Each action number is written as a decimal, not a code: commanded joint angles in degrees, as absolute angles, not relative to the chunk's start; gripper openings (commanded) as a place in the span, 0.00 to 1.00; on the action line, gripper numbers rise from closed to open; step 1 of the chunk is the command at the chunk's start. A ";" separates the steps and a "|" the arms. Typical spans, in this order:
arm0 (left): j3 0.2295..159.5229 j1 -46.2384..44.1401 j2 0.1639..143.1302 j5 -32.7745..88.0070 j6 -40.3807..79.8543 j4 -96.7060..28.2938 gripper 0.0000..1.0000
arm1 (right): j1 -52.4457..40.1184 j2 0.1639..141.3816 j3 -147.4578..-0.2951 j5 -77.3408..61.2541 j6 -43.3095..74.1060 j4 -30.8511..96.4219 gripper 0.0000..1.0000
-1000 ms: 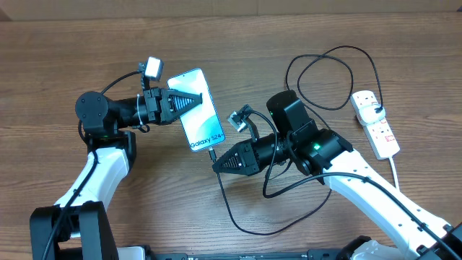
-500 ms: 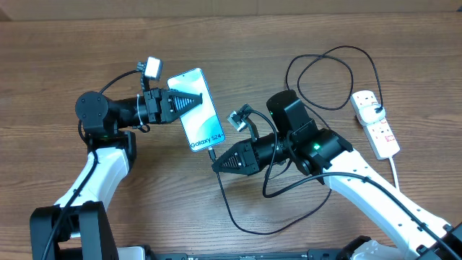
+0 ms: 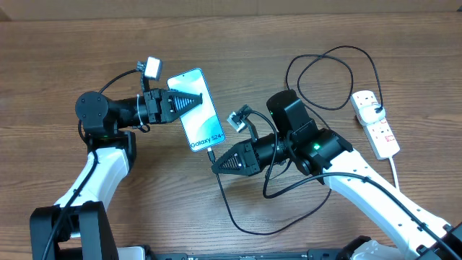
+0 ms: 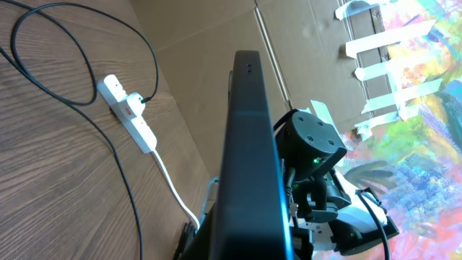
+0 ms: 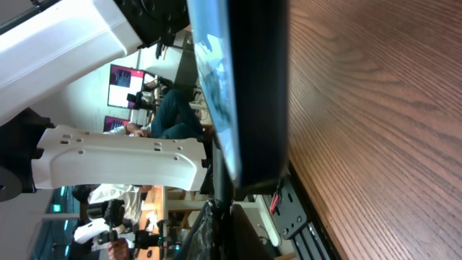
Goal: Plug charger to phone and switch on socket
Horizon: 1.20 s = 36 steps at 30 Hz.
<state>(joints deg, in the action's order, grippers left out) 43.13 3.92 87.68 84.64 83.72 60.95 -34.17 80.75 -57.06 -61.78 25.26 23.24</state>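
The phone (image 3: 198, 110) with its light blue "Galaxy S24+" screen is held above the table's middle. My left gripper (image 3: 193, 97) is shut on its upper end; in the left wrist view the phone (image 4: 250, 159) shows edge-on. My right gripper (image 3: 216, 165) is shut on the charger's connector tip right at the phone's lower end. In the right wrist view the phone (image 5: 249, 94) also shows edge-on. The black charger cable (image 3: 317, 72) loops to the adapter in the white socket (image 3: 375, 124) at far right.
The cable (image 3: 245, 217) also loops near the table's front edge under my right arm. The socket's thick white cord (image 3: 395, 170) runs down at the far right. A cardboard wall stands behind the table.
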 commanded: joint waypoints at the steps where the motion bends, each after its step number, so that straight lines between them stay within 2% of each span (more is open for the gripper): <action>1: 44.75 3.81 87.53 84.71 83.07 61.45 0.04 | -34.11 80.82 -57.34 -62.83 25.10 22.35 0.04; 36: 44.75 3.84 87.53 88.99 84.86 61.47 0.04 | -34.02 80.82 -57.34 -60.49 23.99 21.96 0.04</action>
<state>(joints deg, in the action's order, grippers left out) 43.20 3.95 87.68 85.73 84.05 60.95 -34.17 80.75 -57.06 -61.23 25.02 22.87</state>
